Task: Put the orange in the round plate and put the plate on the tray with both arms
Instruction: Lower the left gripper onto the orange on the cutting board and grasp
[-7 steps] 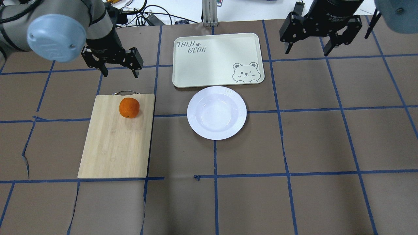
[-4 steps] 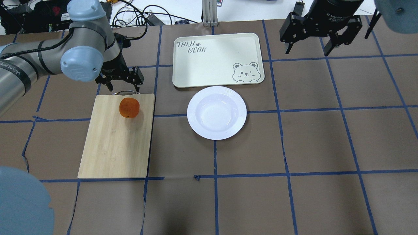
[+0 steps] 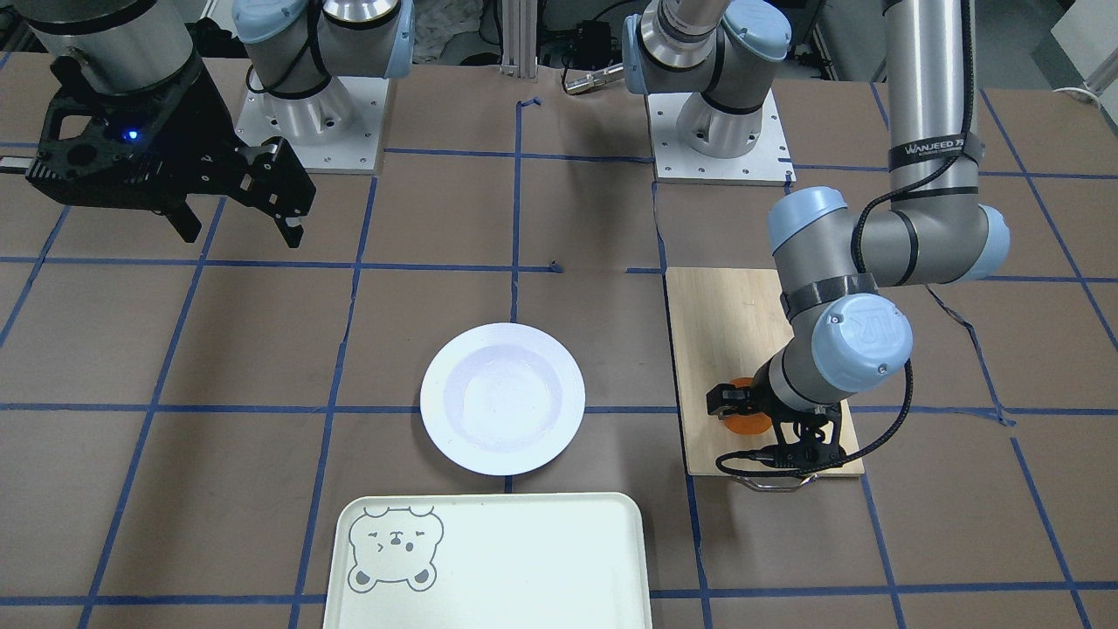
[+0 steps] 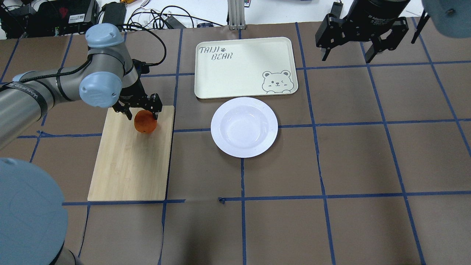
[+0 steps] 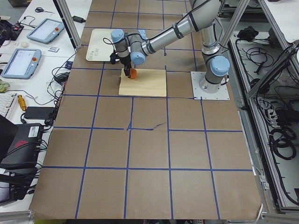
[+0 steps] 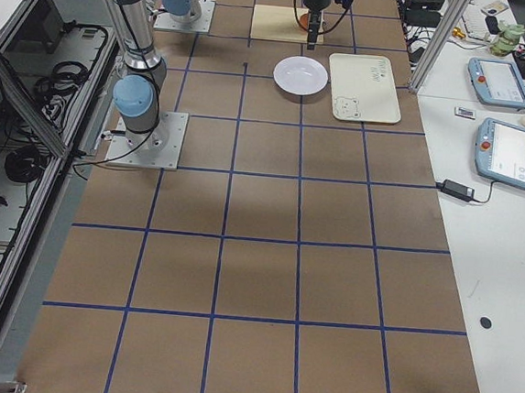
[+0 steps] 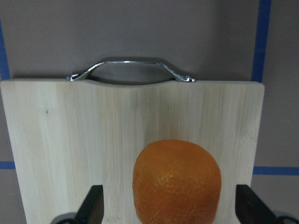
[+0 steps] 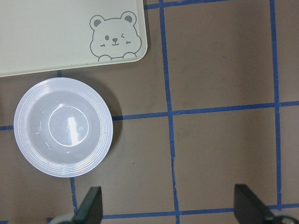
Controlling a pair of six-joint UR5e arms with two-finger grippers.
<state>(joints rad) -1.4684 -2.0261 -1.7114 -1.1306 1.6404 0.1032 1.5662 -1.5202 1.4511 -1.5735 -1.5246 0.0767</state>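
The dimpled, round orange (image 7: pixel 176 179) sits on the pale bamboo cutting board (image 4: pixel 128 165), near its curved metal handle (image 7: pixel 131 70). The left gripper (image 4: pixel 142 115) straddles it, black fingers (image 7: pixel 95 206) spread with a gap on each side. The glossy white round plate (image 4: pixel 271 127), ridged at the rim, lies on the brown table (image 4: pixel 349 165) just beside the cream rectangular tray (image 4: pixel 243 70). The right gripper (image 4: pixel 346 55) hangs above the table, fingers spread

orange (image 4: pixel 145 124) on cutting board (image 4: pixel 128 165), round plate (image 4: pixel 244 127) beside tray (image 4: pixel 239 71)
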